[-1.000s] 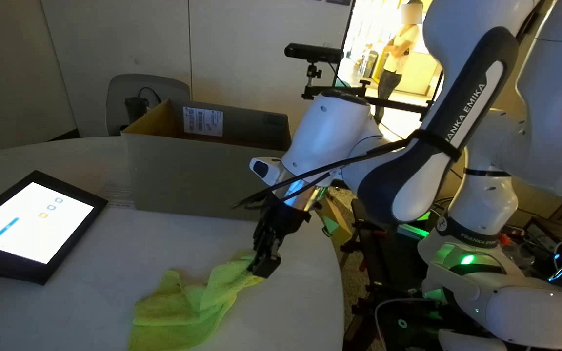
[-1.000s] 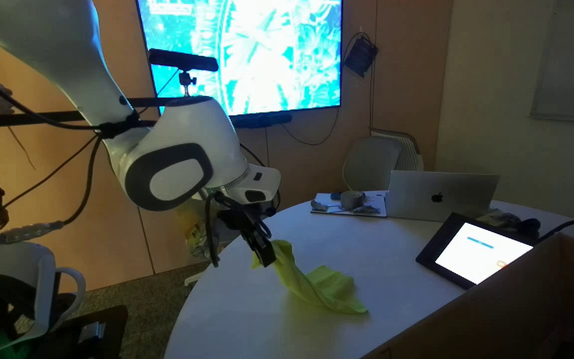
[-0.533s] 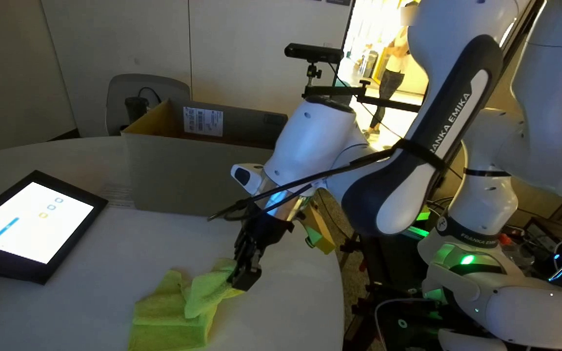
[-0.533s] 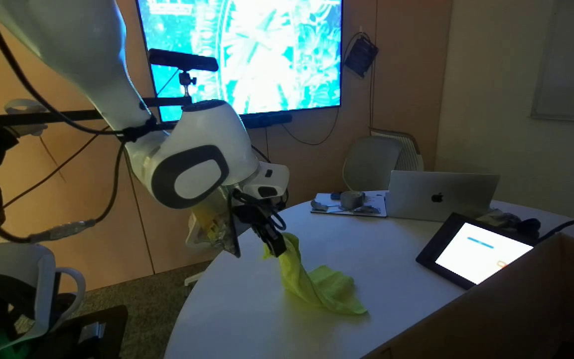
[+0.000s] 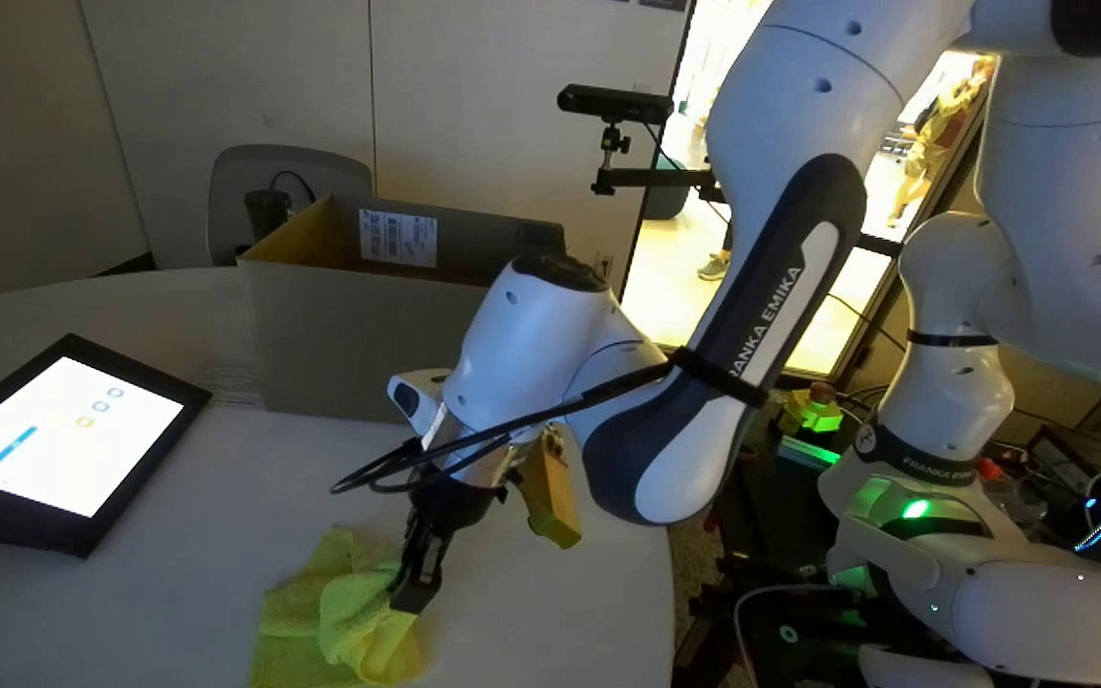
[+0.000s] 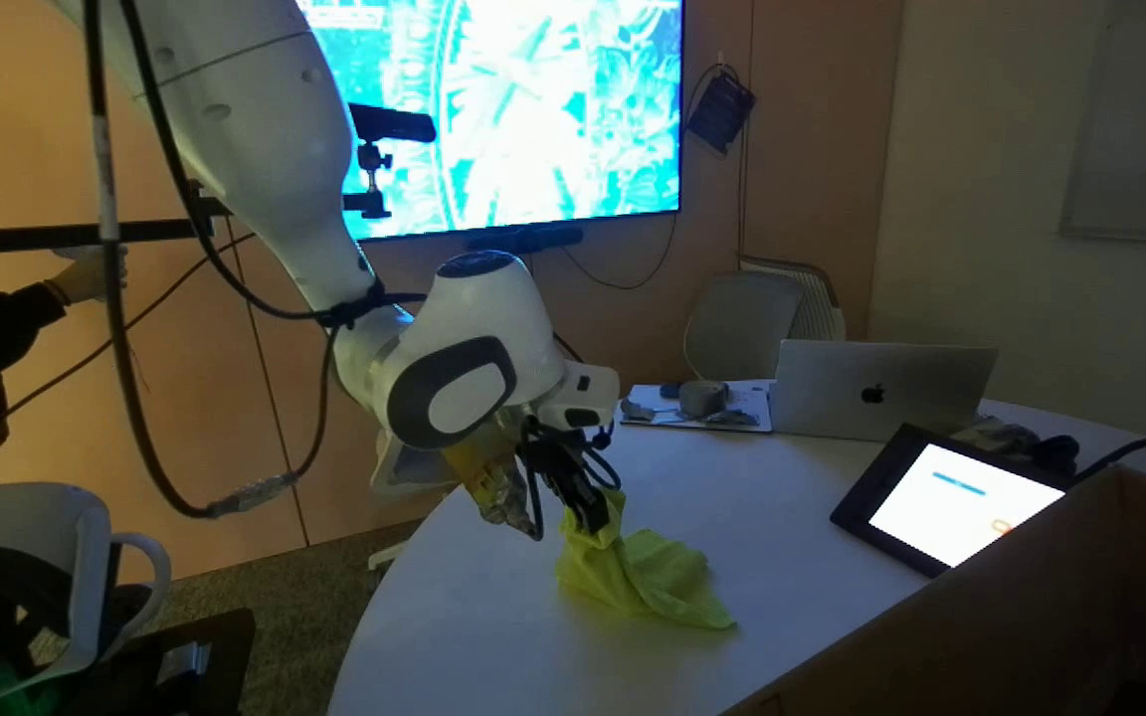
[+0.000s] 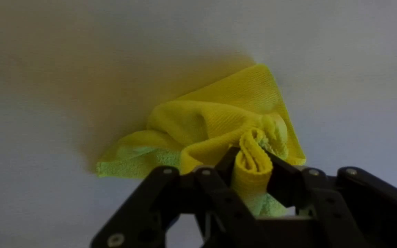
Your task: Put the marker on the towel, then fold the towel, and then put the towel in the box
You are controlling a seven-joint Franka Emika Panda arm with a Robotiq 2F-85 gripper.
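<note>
The yellow-green towel [image 5: 345,612] is seen at the lower left of centre in an exterior view, its pinched end, drawn out to the right a second ago, now carried leftward and bunched over the part lying on the smooth, pale table [image 5: 531,631]. That end is held firmly by the black gripper [image 5: 414,585]; only in the wrist view is the grip shown closely, a doubled loop of soft, ribbed cloth being squeezed between the jaws, with rumpled folds spread above and a fuzzier, greener face turned up at the left. The straight-walled brown cardboard box [image 5: 350,334], its white label [image 5: 399,238] visible, is partly hidden by the white arm [image 5: 527,334]; in an exterior view the box [image 6: 981,626] fills the lower right corner. A dark-framed, lit tablet [image 5: 68,444] is caught in both exterior views; a silver laptop [image 6: 881,390], right, and a bright wall screen [image 6: 513,109], top, are shown in an exterior view only.
</note>
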